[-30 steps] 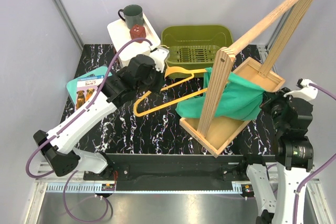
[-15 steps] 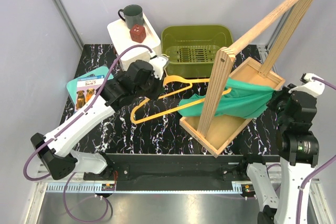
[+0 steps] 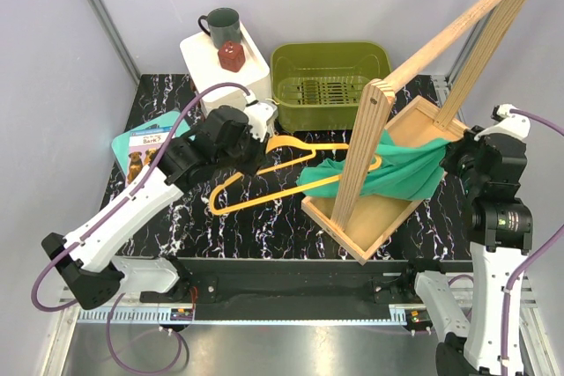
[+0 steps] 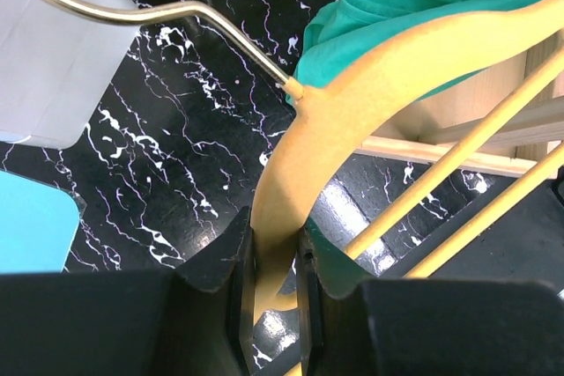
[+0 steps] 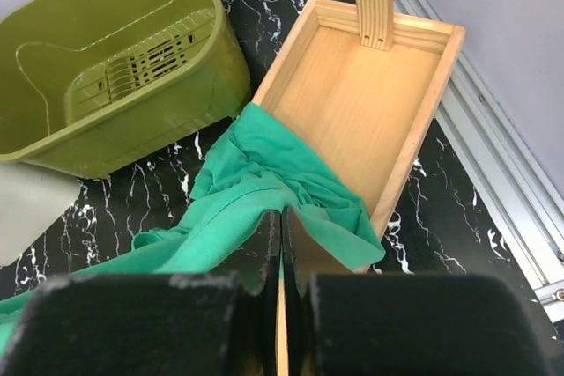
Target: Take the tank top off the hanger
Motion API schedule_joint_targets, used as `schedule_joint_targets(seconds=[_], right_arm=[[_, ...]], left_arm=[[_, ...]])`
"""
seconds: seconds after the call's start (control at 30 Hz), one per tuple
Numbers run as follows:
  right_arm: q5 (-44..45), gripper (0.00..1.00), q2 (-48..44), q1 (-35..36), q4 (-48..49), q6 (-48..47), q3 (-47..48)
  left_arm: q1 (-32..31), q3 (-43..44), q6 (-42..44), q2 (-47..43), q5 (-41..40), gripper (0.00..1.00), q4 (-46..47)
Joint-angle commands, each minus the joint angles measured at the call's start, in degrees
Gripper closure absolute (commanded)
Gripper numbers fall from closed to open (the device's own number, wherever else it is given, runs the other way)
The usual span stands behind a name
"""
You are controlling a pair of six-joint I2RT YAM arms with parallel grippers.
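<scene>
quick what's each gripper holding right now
Left gripper: closed on the yellow hanger.
Right gripper: closed on the teal tank top.

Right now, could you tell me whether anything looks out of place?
The tank top lies bunched and stretched across the tray of the wooden rack, pinched by the right gripper at one end and off the hanger held by the left gripper.
</scene>
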Motion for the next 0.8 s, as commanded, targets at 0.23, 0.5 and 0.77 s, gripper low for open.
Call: schedule_joint_targets(seconds=[0.23, 0.5, 0.77], right_arm=[[8.3, 1.0, 8.7, 0.1, 2.9, -2.0, 3.0], [-4.4, 0.71, 6.6, 0.1, 2.4, -0.2, 1.2], [-25.8, 0.17, -4.2, 0.1, 4.5, 6.3, -4.6]], left_arm=[[0.0, -1.9, 3.6, -5.6, -0.7, 1.0, -2.5], [0.0, 1.2, 1.3, -3.3, -5.1, 1.0, -1.4], [0.1, 15.3, -7.3, 11.0, -1.4, 1.0, 4.4]])
